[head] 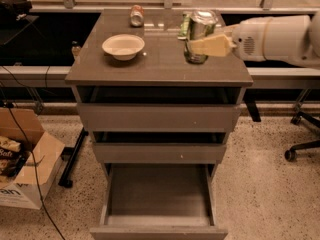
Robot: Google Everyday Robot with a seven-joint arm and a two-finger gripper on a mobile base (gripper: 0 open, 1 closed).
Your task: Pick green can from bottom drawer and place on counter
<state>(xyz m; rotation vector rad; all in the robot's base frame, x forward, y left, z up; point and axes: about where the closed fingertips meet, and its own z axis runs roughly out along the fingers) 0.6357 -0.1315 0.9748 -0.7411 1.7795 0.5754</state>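
1. Judged to be in the placing step: past the lift out of the deep grey-brown bottom drawer point(159, 231), seen pulled open at the near bottom of the cabinet with nothing visible inside.
2. Over the far right part of the glossy grey-brown desk point(160, 64): the pale two-finger end effector point(199, 45), reaching in from the right on a thick white arm.
3. Pinches the small dark green drink can with the silvery metal top point(202, 26) across its middle, with one pale finger laid over the near face and the other hidden behind the can.
4. Holds the green can upright, silvery top up, base clearly above the desk, not touching it.
5. By judgement, calls next for easing the green can down until the base sits flat on the desk, then spreading the fingers and drawing back to the right without nudging it over.
6. Calls also for some care with neighbours:
   - a green packet point(183, 26) just beside the can on its far left
   - a round white bowl point(123, 46) further left, well apart
   - a red-orange can point(136, 15) lying on its side near the far edge, also apart
7. Relative to the end effector: sits gripped between the two fingers, not beside or below them, over the desk's right half and well apart from the bottom drawer.
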